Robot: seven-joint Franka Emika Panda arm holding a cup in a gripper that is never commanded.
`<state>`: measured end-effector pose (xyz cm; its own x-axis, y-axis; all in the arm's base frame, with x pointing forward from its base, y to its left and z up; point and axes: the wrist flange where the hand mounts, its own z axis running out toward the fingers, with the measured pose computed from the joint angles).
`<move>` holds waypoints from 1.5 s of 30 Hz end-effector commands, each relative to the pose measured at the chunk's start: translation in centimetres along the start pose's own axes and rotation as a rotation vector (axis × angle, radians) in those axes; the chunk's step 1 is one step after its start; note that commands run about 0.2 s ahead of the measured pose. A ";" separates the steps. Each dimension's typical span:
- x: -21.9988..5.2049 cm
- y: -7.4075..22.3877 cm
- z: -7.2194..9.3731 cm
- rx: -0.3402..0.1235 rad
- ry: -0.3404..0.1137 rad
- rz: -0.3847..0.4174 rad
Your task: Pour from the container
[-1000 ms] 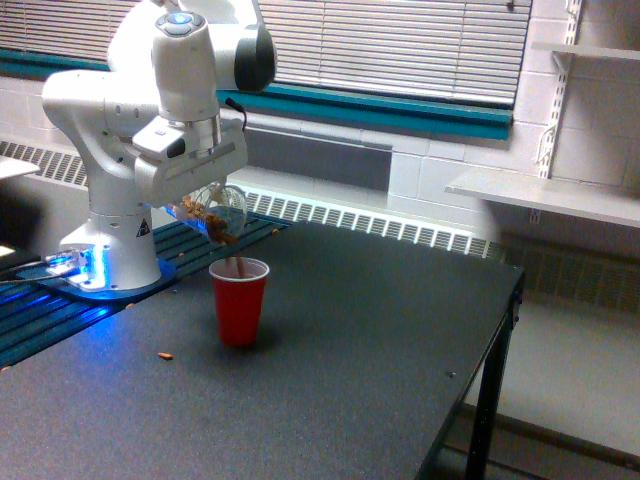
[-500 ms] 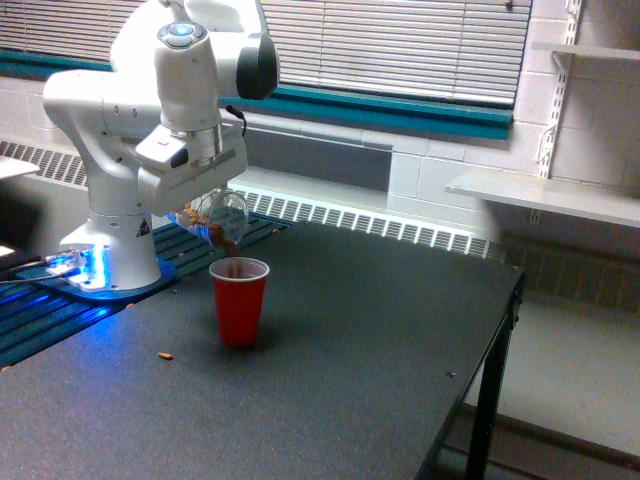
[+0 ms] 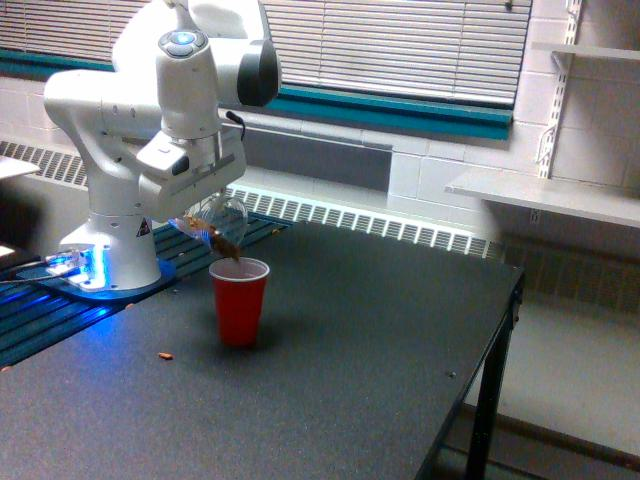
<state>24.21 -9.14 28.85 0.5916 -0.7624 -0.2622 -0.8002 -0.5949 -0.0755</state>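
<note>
gripper (image 3: 205, 212) at the end of the white panda arm (image 3: 150, 120) is closed around the container (image 3: 215, 222), a clear plastic cup tipped steeply with its mouth down toward the exterior view's right. under the gripper spreads the dark table (image 3: 330, 360). just below the container's lip stands the red cup (image 3: 239, 300), upright. brown bits (image 3: 226, 245) sit at the tipped rim. lower, toward the exterior view's left, one small crumb (image 3: 164, 355) lies on the table.

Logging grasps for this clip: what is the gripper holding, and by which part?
The clear container, tilted over the red cup; the exact hold point is hidden under the gripper.
</note>
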 end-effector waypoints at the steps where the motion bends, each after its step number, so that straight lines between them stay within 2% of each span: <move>1: -0.1 1.5 1.1 0.008 -0.027 0.006; 14: 0.4 2.3 1.2 0.011 -0.028 0.018; 37: 2.0 1.5 0.0 0.038 -0.008 0.009; 45: 2.3 1.0 -0.3 0.042 -0.023 -0.002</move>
<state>25.04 -11.38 28.74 0.5898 -0.7609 -0.2704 -0.8040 -0.5847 -0.1085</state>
